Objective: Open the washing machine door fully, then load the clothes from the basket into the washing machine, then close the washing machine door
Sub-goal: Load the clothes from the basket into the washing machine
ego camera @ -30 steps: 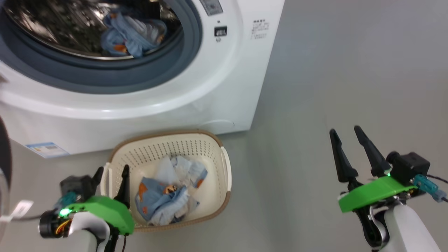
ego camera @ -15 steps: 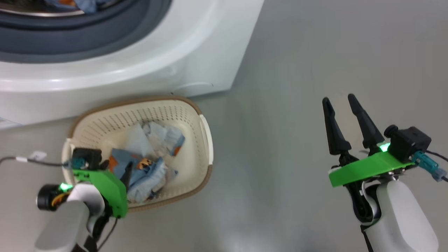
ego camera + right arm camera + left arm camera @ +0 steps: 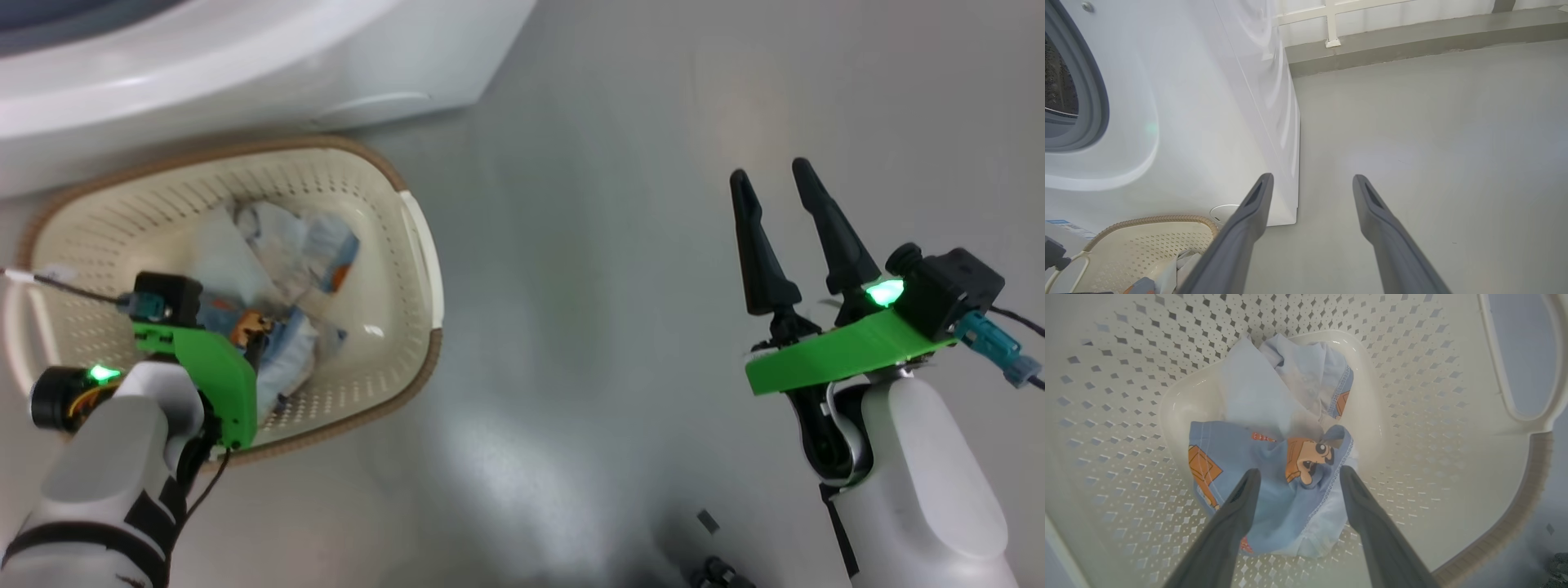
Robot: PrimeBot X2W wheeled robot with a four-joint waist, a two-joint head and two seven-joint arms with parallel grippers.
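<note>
Largest surface, the grey floor (image 3: 612, 245). Spreads smooth and faintly glossy across the right and near parts of the scene.

Next, the washing machine (image 3: 245, 49). Stands at the far left on that floor. Presents a white front and lower right corner in the head view. Shows the grey rubber gasket (image 3: 1094, 102), a sliver of perforated drum (image 3: 1055, 81) and a blue label sticker (image 3: 1061, 223) low on the front in the right wrist view.

Then the basket (image 3: 420, 245). Sits on the floor on the near side of the machine, close under its front. Contact with the machine: cannot tell. Cream, perforated, brown-rimmed, with a side handle facing right.

Then the clothes (image 3: 1274, 477). Lie crumpled on the basket bottom. Light-blue piece with orange cartoon print on the near side, paler piece just behind it toward the far wall.

Then the left gripper (image 3: 1298, 472). Reaches down inside the basket with fingers parted, one at each side of the printed blue piece. Pinches nothing. Contact with the fabric: cannot tell.

Last, the right gripper (image 3: 771, 170). Hangs above the floor at the right, well apart from the basket. Fingers parted, empty, pointing toward the far side.
</note>
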